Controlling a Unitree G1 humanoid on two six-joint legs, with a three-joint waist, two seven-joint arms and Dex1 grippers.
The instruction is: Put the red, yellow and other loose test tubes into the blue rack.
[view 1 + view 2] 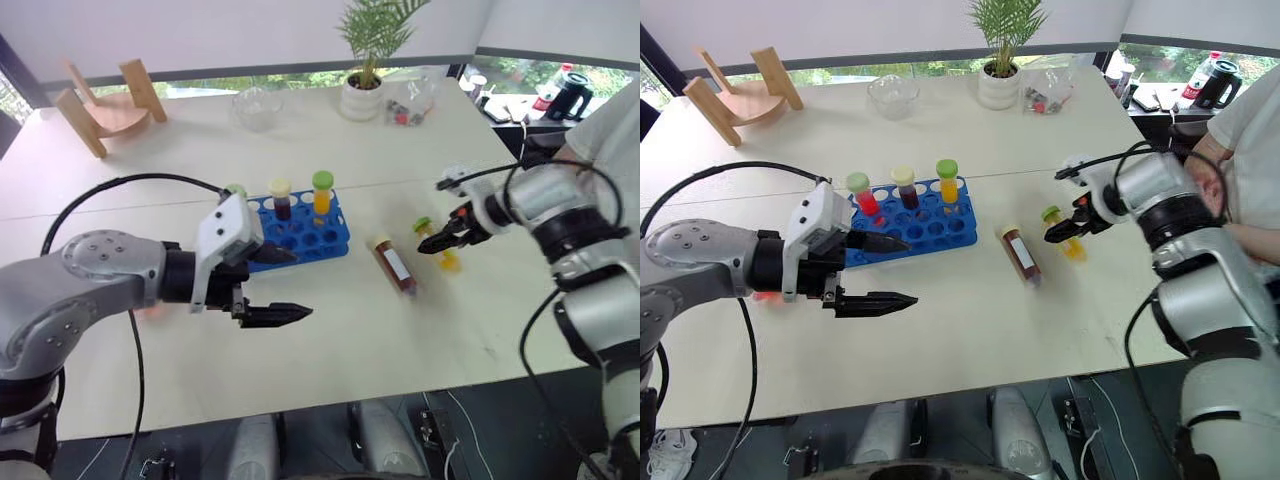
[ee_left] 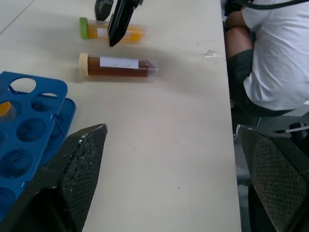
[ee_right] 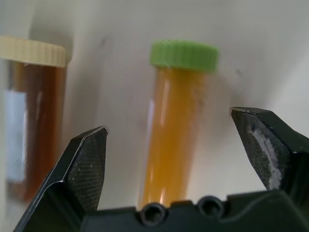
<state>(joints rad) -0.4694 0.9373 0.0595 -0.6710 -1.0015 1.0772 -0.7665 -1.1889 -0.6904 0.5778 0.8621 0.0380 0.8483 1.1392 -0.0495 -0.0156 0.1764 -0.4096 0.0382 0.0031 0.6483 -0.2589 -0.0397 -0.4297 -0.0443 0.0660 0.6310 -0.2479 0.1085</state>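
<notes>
The blue rack stands mid-table with three upright tubes in it: a red one with a green cap, a dark one with a cream cap and a yellow one with a green cap. To its right, a brown tube with a cream cap and white label and a yellow tube with a green cap lie loose on the table. My right gripper is open just above the yellow tube, a finger on either side and neither touching it. In front of the rack my left gripper hangs open and empty.
A person in a white shirt sits at the table's right edge, close to my right arm. Along the far side are a wooden stand, a glass bowl, a potted plant and a black kettle.
</notes>
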